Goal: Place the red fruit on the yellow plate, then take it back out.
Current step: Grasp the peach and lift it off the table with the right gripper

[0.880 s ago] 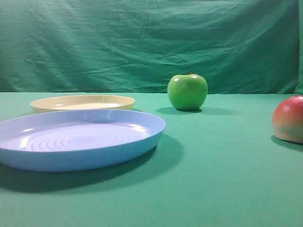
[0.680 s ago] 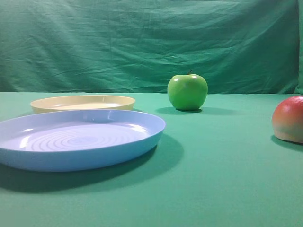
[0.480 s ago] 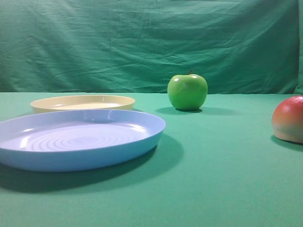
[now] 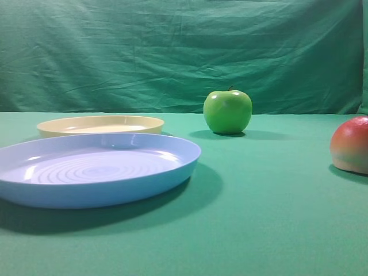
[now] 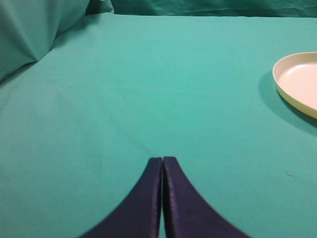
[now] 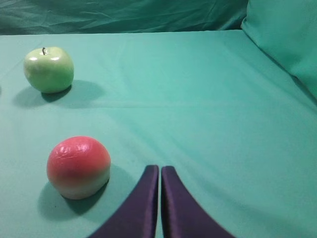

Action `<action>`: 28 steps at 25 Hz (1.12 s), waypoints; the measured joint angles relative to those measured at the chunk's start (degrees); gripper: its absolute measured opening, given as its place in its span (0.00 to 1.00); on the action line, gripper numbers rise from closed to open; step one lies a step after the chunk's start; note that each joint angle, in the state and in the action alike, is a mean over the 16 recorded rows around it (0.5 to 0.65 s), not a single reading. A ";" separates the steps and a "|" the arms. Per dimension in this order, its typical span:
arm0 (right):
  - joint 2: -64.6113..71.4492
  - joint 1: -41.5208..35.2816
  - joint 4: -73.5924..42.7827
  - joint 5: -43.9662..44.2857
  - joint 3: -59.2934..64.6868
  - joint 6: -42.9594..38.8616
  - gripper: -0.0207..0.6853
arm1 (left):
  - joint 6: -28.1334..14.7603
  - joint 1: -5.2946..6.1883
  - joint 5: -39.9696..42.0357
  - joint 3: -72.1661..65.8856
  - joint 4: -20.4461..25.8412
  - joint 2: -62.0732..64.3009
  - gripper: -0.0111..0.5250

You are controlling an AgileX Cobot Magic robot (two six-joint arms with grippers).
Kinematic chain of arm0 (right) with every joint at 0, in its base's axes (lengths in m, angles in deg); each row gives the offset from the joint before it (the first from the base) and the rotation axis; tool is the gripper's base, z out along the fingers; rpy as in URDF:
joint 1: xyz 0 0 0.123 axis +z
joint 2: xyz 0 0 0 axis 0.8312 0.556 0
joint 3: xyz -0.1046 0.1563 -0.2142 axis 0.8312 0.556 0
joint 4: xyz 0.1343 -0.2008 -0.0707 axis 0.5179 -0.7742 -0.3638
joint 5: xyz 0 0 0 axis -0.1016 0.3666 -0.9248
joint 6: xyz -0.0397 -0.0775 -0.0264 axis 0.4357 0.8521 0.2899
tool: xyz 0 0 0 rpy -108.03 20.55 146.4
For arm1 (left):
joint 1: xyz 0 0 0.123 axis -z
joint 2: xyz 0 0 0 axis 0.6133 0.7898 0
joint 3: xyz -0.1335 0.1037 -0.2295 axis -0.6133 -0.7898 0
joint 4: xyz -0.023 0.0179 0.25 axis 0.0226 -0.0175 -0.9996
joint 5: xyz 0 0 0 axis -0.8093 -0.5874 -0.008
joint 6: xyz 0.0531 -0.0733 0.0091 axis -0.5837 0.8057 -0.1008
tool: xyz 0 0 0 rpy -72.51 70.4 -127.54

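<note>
The right hand [image 6: 160,171] hung low over the green-covered table [image 6: 198,99] with its two dark fingers [image 6: 146,198] pressed together, tips touching and nothing between them. The red fruit [image 6: 78,166] sat on the cloth just to the left of those tips and a little ahead of them, near but not touching, its red top up and its pale base on the table. Farther off on the same side, well apart from the fruit, the green apple [image 6: 48,69] stood upright with its stem showing. The left hand [image 5: 162,161] was likewise closed, its fingers meeting in a thin seam over bare cloth, gripping nothing. The yellow plate [image 5: 297,82] lay ahead and to the right of it, well apart, cut off by the edge of that wrist view. In the exterior high view the yellow plate lay just behind a larger blue plate [image 4: 172,167] on the left, the apple stood near the middle, and the red fruit rested at the far right edge, well apart from both plates.
</note>
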 joint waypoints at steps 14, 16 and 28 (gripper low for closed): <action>0.00 0.00 3.57 1.40 -3.45 0.06 0.03 | 0.00 0.00 0.00 0.00 0.00 0.00 0.02; 0.00 0.00 4.35 2.91 -5.49 0.13 0.03 | 0.00 0.00 0.00 0.00 0.00 0.00 0.02; 5.80 0.00 8.52 16.80 -22.57 2.53 0.03 | 0.00 0.00 0.00 0.00 0.00 0.00 0.02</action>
